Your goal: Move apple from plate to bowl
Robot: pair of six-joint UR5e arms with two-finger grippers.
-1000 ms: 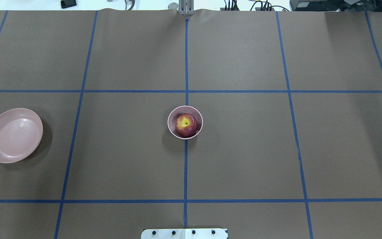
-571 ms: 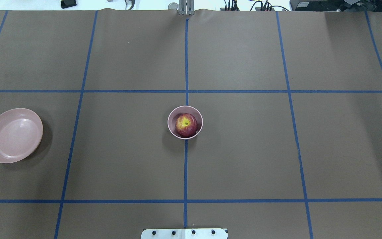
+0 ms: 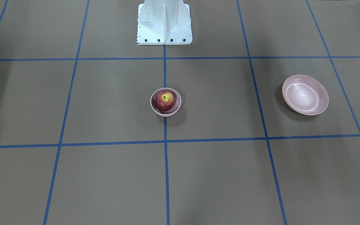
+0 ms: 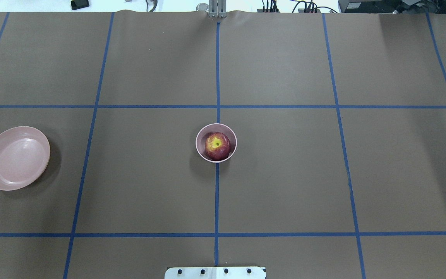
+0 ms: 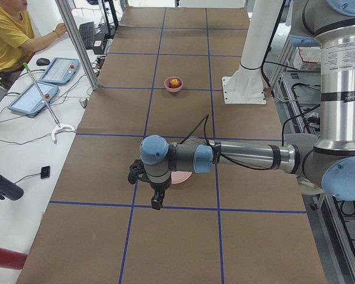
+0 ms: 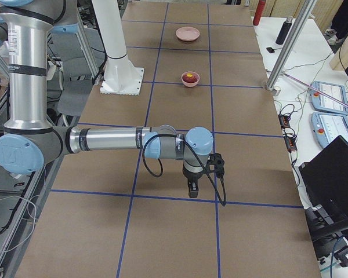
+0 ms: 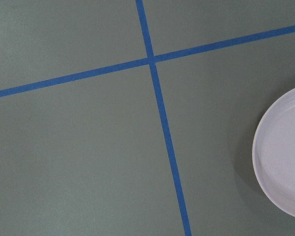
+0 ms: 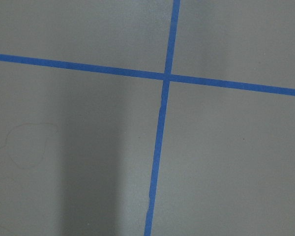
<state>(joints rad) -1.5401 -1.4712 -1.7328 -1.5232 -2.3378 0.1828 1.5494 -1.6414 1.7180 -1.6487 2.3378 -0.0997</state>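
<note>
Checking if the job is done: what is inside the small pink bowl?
A round dark red apple with a yellow stem patch sits inside the small, deep pale pink bowl. It covers the bowl's floor, so anything beneath cannot be seen.

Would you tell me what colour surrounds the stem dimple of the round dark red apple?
Bright yellow; the round dark red apple shows it best overhead.
</note>
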